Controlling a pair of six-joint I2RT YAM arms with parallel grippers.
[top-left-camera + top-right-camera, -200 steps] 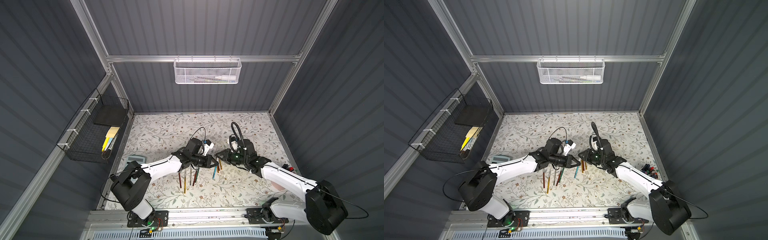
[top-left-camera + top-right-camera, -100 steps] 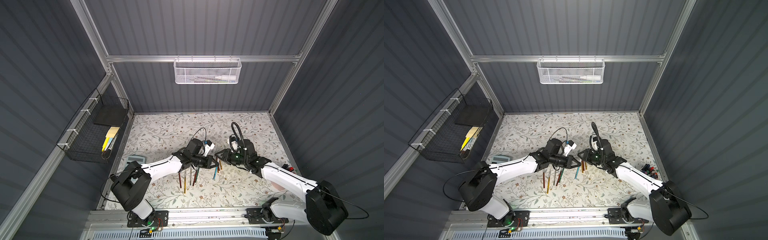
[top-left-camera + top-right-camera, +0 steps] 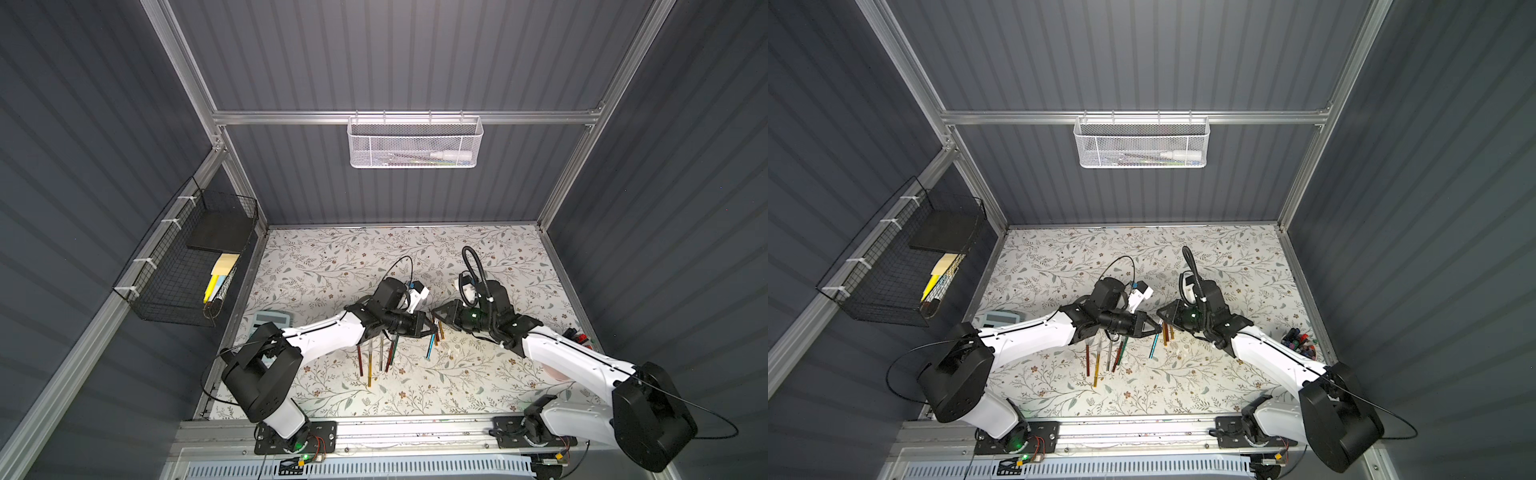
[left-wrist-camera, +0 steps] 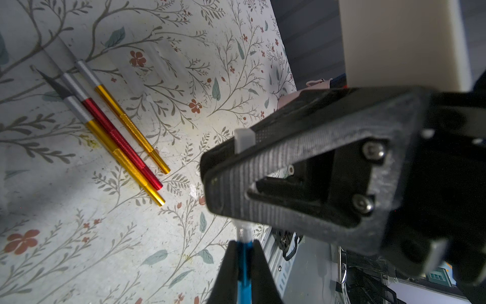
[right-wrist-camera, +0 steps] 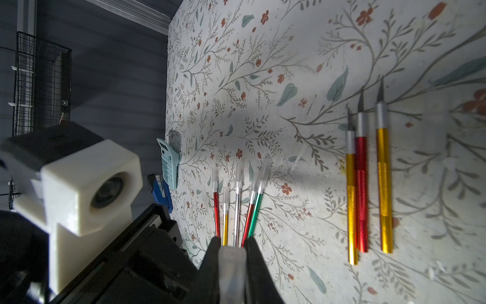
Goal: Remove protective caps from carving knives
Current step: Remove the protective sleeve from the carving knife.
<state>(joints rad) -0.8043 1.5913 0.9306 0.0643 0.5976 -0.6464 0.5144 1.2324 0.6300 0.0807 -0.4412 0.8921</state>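
My left gripper point(image 4: 244, 243) is shut on a blue carving knife point(image 4: 244, 265), held crosswise at the fingertips and also seen in a top view point(image 3: 432, 347). My right gripper point(image 5: 232, 242) is shut on that knife's clear protective cap point(image 5: 232, 265). The two grippers meet tip to tip over the mat in both top views point(image 3: 428, 326) point(image 3: 1163, 314). The blade is hidden. Several capped knives point(image 5: 236, 205) lie side by side, and three bare knives point(image 5: 368, 184), gold, red and gold, lie near the grippers.
Loose clear caps point(image 4: 163, 60) lie on the floral mat. A calculator point(image 3: 272, 320) sits at the mat's left edge and a tub of small coloured items point(image 3: 577, 336) at its right. A black wire basket point(image 3: 191, 266) hangs on the left wall, a white mesh basket point(image 3: 415, 143) on the back.
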